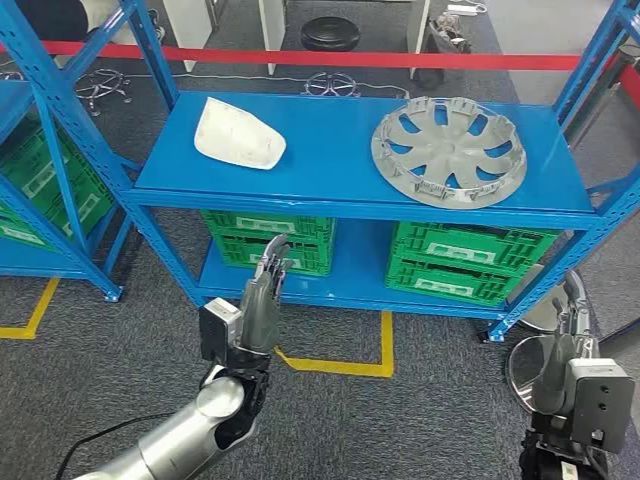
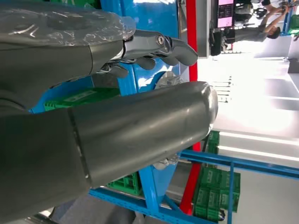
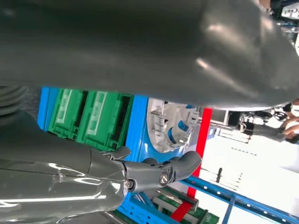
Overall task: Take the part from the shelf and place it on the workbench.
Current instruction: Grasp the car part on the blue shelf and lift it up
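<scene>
A grey wheel cover (image 1: 448, 151) lies flat on the right half of the blue shelf (image 1: 332, 160), and a white moulded part (image 1: 238, 136) lies on its left half. My left hand (image 1: 266, 296) is raised in front of the shelf's lower level, fingers stretched out and holding nothing. My right hand (image 1: 567, 345) hangs lower at the right, below the shelf's right end, fingers apart and holding nothing. In the right wrist view the wheel cover (image 3: 173, 125) shows beyond my fingers (image 3: 166, 171). The left wrist view shows my thumb (image 2: 141, 126) and fingers (image 2: 162, 46) against the blue shelf (image 2: 148, 23).
Green crates (image 1: 272, 243) (image 1: 464, 262) stand on the lower level. Another blue rack with green crates (image 1: 45, 185) stands at the left. Yellow tape (image 1: 340, 362) marks the grey carpet. A round stool base (image 1: 532, 375) sits beside my right hand. A red barrier tape (image 1: 362, 60) runs behind the shelf.
</scene>
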Robot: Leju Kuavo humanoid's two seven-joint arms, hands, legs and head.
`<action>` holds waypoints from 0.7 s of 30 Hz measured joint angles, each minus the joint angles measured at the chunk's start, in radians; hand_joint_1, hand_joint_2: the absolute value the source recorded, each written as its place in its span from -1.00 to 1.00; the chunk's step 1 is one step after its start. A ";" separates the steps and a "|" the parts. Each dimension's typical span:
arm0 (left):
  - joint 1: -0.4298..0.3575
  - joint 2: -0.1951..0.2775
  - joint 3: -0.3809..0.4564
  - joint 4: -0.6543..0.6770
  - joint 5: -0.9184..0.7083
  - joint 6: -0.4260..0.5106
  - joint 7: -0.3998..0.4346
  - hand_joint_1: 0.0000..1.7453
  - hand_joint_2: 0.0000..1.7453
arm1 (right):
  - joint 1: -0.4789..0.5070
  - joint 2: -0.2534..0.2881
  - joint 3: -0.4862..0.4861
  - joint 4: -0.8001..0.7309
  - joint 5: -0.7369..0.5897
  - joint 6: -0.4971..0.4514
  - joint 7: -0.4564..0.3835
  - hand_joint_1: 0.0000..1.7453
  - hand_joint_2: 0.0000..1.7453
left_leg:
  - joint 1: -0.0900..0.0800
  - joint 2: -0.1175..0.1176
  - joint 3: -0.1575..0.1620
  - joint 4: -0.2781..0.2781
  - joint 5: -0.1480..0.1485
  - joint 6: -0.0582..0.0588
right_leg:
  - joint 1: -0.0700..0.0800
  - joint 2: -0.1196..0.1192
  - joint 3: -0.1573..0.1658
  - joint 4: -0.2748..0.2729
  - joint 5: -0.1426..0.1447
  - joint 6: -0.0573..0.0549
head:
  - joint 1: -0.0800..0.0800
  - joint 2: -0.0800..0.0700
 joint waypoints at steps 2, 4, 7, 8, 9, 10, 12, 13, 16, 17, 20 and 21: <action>-0.001 -0.001 0.000 -0.001 0.000 0.000 0.000 -1.00 -1.00 | -0.001 0.000 0.000 -0.001 0.001 0.002 0.000 -1.00 -1.00 | 0.007 0.004 0.013 -0.016 0.005 0.001 | 0.000 -0.004 -0.004 0.010 -0.008 0.002 | 0.001 0.000; -0.002 -0.001 0.000 -0.002 0.002 0.001 0.000 -1.00 -1.00 | -0.005 -0.001 0.000 -0.002 0.004 0.006 0.002 -1.00 -1.00 | 0.014 0.010 0.032 -0.035 0.009 0.005 | -0.002 -0.013 -0.041 0.091 -0.048 0.008 | 0.008 0.000; 0.000 -0.001 0.000 -0.002 0.007 0.001 0.000 -1.00 -1.00 | -0.006 -0.001 0.000 -0.001 0.004 0.013 0.006 -1.00 -1.00 | 0.016 0.015 0.042 -0.036 0.001 0.004 | -0.013 -0.020 -0.147 0.292 -0.113 0.022 | 0.015 0.000; 0.001 -0.001 0.000 -0.002 0.008 0.001 0.000 -1.00 -1.00 | -0.005 -0.001 0.000 0.000 0.004 0.016 0.006 -1.00 -1.00 | 0.018 0.015 0.046 -0.035 -0.003 0.000 | -0.018 -0.022 -0.161 0.308 -0.105 0.028 | 0.015 0.000; 0.002 -0.001 0.000 -0.002 0.008 0.001 0.000 -1.00 -1.00 | -0.006 -0.001 0.000 0.000 0.004 0.018 0.007 -1.00 -1.00 | 0.022 0.015 0.052 -0.033 -0.009 -0.006 | -0.023 -0.024 -0.153 0.280 -0.075 0.034 | 0.015 0.000; 0.003 -0.001 0.000 -0.002 0.009 0.001 0.000 -1.00 -1.00 | -0.006 -0.001 0.000 0.001 0.004 0.020 0.007 -1.00 -1.00 | 0.028 0.015 0.058 -0.028 -0.018 -0.014 | -0.030 -0.029 -0.125 0.215 -0.032 0.042 | 0.015 0.000; 0.002 -0.001 0.000 -0.002 0.010 0.002 0.000 -1.00 -1.00 | -0.008 -0.001 0.000 0.002 0.004 0.021 0.007 -1.00 -1.00 | 0.033 0.014 0.065 -0.014 -0.037 -0.034 | -0.037 -0.035 -0.064 0.090 0.014 0.055 | 0.022 0.000; 0.001 0.000 0.000 -0.002 0.010 0.002 0.000 -1.00 -1.00 | -0.009 -0.001 0.001 0.002 0.004 0.022 0.008 -1.00 -1.00 | 0.032 0.014 0.063 -0.007 -0.044 -0.043 | -0.038 -0.036 -0.048 0.060 0.016 0.051 | 0.024 0.000; -0.002 0.000 0.000 -0.002 0.011 0.002 -0.002 -1.00 -1.00 | -0.010 -0.001 0.001 0.003 0.003 0.023 0.009 -1.00 -1.00 | 0.030 0.015 0.058 0.002 -0.054 -0.061 | -0.033 -0.029 -0.049 0.063 -0.006 0.015 | 0.015 0.000; -0.004 0.000 0.000 -0.002 0.011 0.002 -0.004 -1.00 -1.00 | -0.010 -0.001 0.001 0.003 0.003 0.022 0.008 -1.00 -1.00 | 0.031 0.015 0.056 0.013 -0.061 -0.065 | -0.032 -0.026 -0.046 0.063 -0.010 0.007 | 0.009 0.000; -0.007 0.000 0.000 -0.002 0.011 0.002 -0.006 -1.00 -1.00 | -0.012 -0.001 0.000 0.003 0.003 0.019 0.008 -1.00 -1.00 | 0.031 0.013 -0.032 0.171 -0.114 -0.070 | -0.027 -0.019 -0.028 0.061 -0.025 -0.013 | -0.005 0.000; -0.007 0.000 0.000 -0.002 0.011 0.002 -0.006 -1.00 -1.00 | -0.012 -0.001 0.000 0.003 0.003 0.019 0.008 -1.00 -1.00 | 0.029 0.013 -0.085 0.247 -0.130 -0.068 | -0.023 -0.018 -0.022 0.061 -0.030 -0.018 | -0.010 0.000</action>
